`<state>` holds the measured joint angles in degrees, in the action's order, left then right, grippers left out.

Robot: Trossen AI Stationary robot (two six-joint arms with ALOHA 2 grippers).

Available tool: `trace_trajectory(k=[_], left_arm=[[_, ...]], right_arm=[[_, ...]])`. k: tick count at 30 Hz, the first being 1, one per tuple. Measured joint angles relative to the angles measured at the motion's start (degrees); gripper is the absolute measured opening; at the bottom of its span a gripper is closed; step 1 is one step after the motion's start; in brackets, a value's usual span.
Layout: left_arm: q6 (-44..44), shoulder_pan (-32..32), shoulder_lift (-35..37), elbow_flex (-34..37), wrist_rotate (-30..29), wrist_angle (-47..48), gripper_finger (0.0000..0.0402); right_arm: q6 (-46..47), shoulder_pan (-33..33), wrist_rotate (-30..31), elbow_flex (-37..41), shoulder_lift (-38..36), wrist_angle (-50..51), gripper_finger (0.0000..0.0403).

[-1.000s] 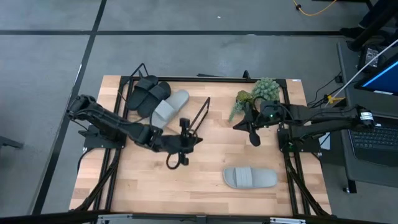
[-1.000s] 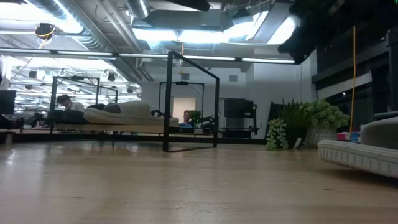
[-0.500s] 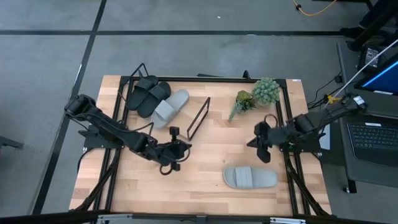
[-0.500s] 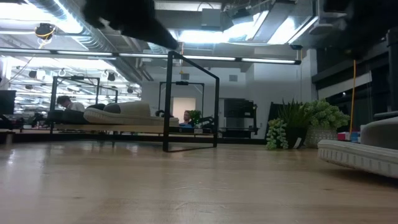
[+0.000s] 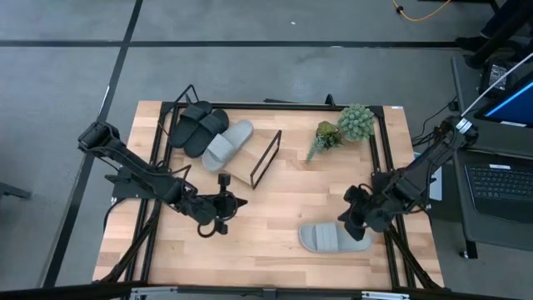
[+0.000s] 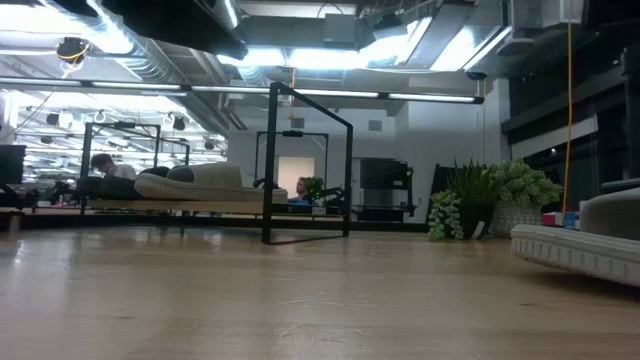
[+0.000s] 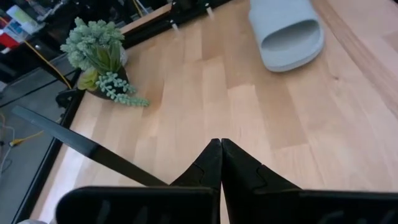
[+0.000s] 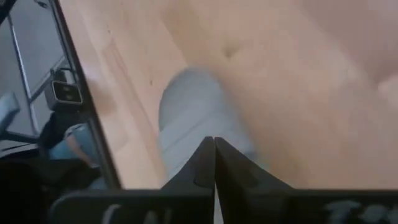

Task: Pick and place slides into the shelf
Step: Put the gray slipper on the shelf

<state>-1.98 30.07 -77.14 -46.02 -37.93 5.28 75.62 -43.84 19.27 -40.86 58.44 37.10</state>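
Two black slides (image 5: 198,125) and one light grey slide (image 5: 226,143) lie on the shelf (image 5: 266,158) at the table's far left; the low view shows them on its plank (image 6: 200,207). A second grey slide (image 5: 333,238) lies sole-down on the tabletop near the right near corner, also seen in the low view (image 6: 580,245). My right gripper (image 5: 346,223) is shut and hangs over that slide's right part (image 8: 189,118). My left gripper (image 5: 237,202) is shut over bare tabletop at mid-table, its fingers (image 7: 221,146) pointing toward the loose slide (image 7: 287,32).
A small potted plant (image 5: 346,125) stands at the far right of the table, right of the shelf's wire end loop (image 6: 305,165). Black frame rails (image 5: 379,158) run along the table's sides. Bare wood lies between the two grippers.
My right gripper has swung from beside the plant toward the near edge and now stands over the loose grey slide. My left gripper has drawn back from the shelf's end loop toward the table's left and near edge. None of the slides has moved.
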Motion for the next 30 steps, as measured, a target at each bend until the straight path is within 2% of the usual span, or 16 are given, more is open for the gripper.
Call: trace_trajectory(k=[4,8,14,25,30], left_arm=[[0.0,-0.3,0.0,0.0,0.1,0.3,0.0],[0.0,-0.3,0.0,0.0,0.1,0.3,0.0],[-0.1,-0.3,0.0,0.0,0.1,0.3,0.0],[-0.1,-0.3,0.0,0.0,0.0,0.3,0.0],[-0.1,-0.3,0.0,0.0,-0.1,0.4,0.0]], right_arm=[[8.1,-1.1,-3.4,0.0,1.0,0.1,0.0019],[11.1,-1.4,-3.9,0.0,2.1,0.1,0.0037],[11.8,-1.4,-3.9,0.0,6.4,0.1,0.0073],[15.6,-1.4,-5.8,0.0,13.2,-3.8,0.0191],[15.6,-1.4,-5.8,0.0,15.5,-7.2,0.0207]])
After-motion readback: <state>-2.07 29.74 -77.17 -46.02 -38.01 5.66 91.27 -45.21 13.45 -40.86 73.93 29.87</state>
